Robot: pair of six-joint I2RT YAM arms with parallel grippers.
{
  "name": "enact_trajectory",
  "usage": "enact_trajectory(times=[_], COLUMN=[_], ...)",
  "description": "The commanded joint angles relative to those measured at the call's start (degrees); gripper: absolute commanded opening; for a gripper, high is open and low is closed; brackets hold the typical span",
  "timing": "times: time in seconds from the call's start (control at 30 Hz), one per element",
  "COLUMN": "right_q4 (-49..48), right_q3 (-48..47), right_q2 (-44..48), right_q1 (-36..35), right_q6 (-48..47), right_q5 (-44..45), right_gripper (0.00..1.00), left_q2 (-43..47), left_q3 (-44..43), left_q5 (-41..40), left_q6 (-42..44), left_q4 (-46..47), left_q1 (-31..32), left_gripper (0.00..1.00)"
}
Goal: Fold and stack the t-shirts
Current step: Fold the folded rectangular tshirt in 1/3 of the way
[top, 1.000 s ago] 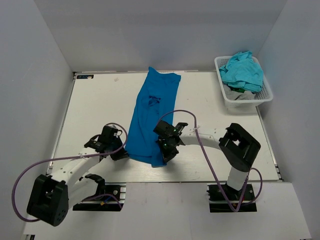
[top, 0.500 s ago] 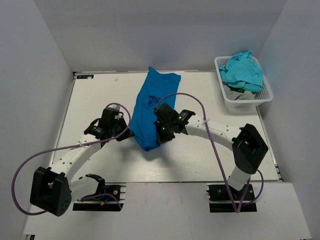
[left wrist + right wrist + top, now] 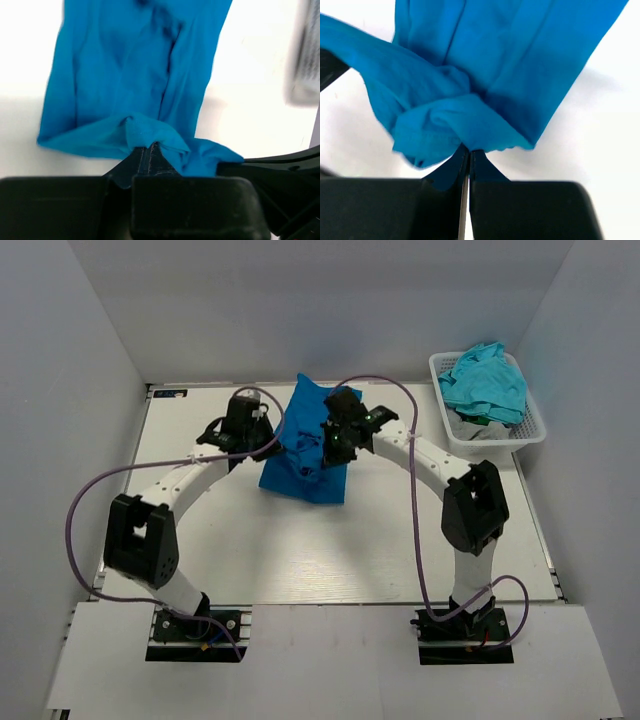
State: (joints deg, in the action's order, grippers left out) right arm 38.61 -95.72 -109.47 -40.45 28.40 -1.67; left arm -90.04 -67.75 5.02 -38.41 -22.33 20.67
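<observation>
A royal blue t-shirt (image 3: 305,472) lies doubled over at the back middle of the white table (image 3: 300,550). My left gripper (image 3: 268,432) is shut on its near hem at the left, seen bunched at the fingertips in the left wrist view (image 3: 150,147). My right gripper (image 3: 332,445) is shut on the same hem at the right, the cloth (image 3: 465,125) gathered above its tips (image 3: 469,152). Both grippers hold the hem over the shirt's middle. Lighter turquoise t-shirts (image 3: 487,382) are heaped in the basket.
A white lattice basket (image 3: 534,436) stands at the back right corner of the table. Grey walls close in the back and both sides. Purple cables loop off both arms.
Both arms have swung from the near edge to the back, carrying the blue t-shirt's near hem toward its far half, so the long shirt now lies folded short.
</observation>
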Motion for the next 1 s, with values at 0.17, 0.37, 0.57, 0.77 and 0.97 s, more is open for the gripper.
enact_trajectory(times=[0.17, 0.37, 0.57, 0.77, 0.97], right_q4=[1.8, 1.5, -0.7, -0.4, -3.7], right_q3=[-13.6, -17.6, -22.5, -29.0, -17.2], right_q2=[-8.6, -13.4, -19.9, -19.4, -9.5], right_q1=[6.2, 9.2, 12.1, 14.9, 14.4], right_q6=[-4.4, -3.9, -3.3, -1.9, -4.8], right_q5=[-4.3, -6.3, -9.5, -7.7, -3.7], right_gripper=[0.00, 0.00, 0.20, 0.90, 0.90], left_q2=[-10.2, -17.5, -27.5, -34.9, -22.9], left_q3=[-15.7, -22.5, -33.5, -52.6, -34.4], left_q5=[-3.3, -3.8, -6.9, -6.3, -4.6], left_q6=[3.2, 5.4, 5.9, 8.6, 9.7], left_q4=[0.4, -0.2, -6.2, -17.1, -11.2], left_q1=[-0.5, -0.5, -1.2, -3.1, -4.1], left_gripper=[0.00, 0.00, 0.08, 1.00, 1.00])
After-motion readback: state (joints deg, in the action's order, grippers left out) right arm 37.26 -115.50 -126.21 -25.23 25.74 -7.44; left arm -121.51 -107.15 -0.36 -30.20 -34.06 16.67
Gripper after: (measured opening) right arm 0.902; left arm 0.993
